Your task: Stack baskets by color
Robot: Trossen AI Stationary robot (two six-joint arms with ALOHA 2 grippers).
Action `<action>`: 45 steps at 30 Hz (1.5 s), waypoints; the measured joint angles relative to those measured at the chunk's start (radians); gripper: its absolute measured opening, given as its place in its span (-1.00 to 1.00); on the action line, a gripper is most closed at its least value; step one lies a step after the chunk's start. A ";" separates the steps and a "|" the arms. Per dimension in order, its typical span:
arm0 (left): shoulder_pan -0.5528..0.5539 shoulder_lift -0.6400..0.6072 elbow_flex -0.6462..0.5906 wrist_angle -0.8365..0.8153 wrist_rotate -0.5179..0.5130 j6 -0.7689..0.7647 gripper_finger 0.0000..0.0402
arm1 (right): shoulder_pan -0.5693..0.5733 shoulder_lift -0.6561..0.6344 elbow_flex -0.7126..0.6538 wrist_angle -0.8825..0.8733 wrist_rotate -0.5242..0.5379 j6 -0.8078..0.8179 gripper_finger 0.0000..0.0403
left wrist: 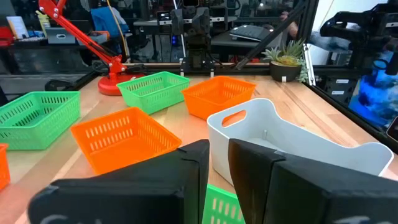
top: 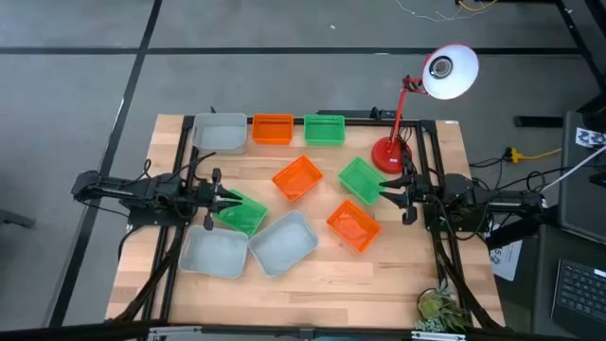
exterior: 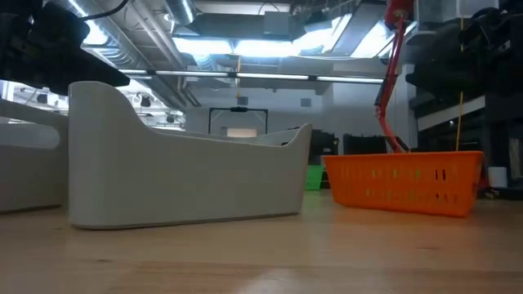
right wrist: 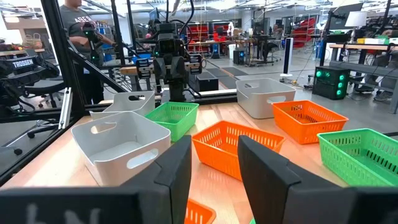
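Observation:
Nine baskets are spread on the wooden table [top: 398,284]. A grey [top: 220,133], an orange [top: 273,129] and a green one [top: 325,130] stand in a row at the far edge. An orange [top: 297,179], a green [top: 363,180] and another orange basket [top: 353,225] lie mid-table. Two grey baskets [top: 215,253] [top: 284,243] stand near the front left. My left gripper [top: 223,199] is slightly open above the left-hand green basket [top: 242,214]. My right gripper [top: 388,194] stands open at the mid-table green basket's right corner, high above the table. My left gripper has nothing between its two fingers [left wrist: 186,168]. The fingers reach in almost level from the table's left side. The fingers touch nothing. The basket stands on the table.
A red desk lamp [top: 390,152] stands at the far right, its white shade [top: 449,72] beyond the table. A small plant [top: 440,308] sits at the near right corner. Bare wood lies along the near edge [top: 360,294].

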 joint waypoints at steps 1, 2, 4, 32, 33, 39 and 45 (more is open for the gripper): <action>0.000 0.000 0.000 0.000 0.000 0.000 -0.73 | 0.000 0.000 0.000 0.000 0.000 0.000 -0.35; 0.000 0.000 0.000 0.000 0.000 0.000 -0.73 | 0.000 0.000 0.000 0.000 0.000 0.000 -0.35; 0.000 0.000 0.000 0.000 0.000 0.000 -0.73 | 0.000 0.000 0.000 0.000 0.000 0.000 -0.35; 0.000 0.000 0.000 0.000 0.000 0.000 -0.73 | 0.000 0.000 0.000 0.006 0.026 -0.022 -0.35; 0.000 0.000 0.000 0.000 0.000 0.000 -0.73 | 0.000 0.000 0.000 0.006 0.026 -0.008 -0.35; 0.000 0.000 0.000 0.011 -0.020 0.064 -0.73 | 0.000 0.000 0.000 0.019 0.006 0.184 -0.35; 0.000 0.000 0.000 0.239 -0.027 0.159 -0.73 | 0.000 0.000 0.000 0.010 -0.027 0.264 -0.35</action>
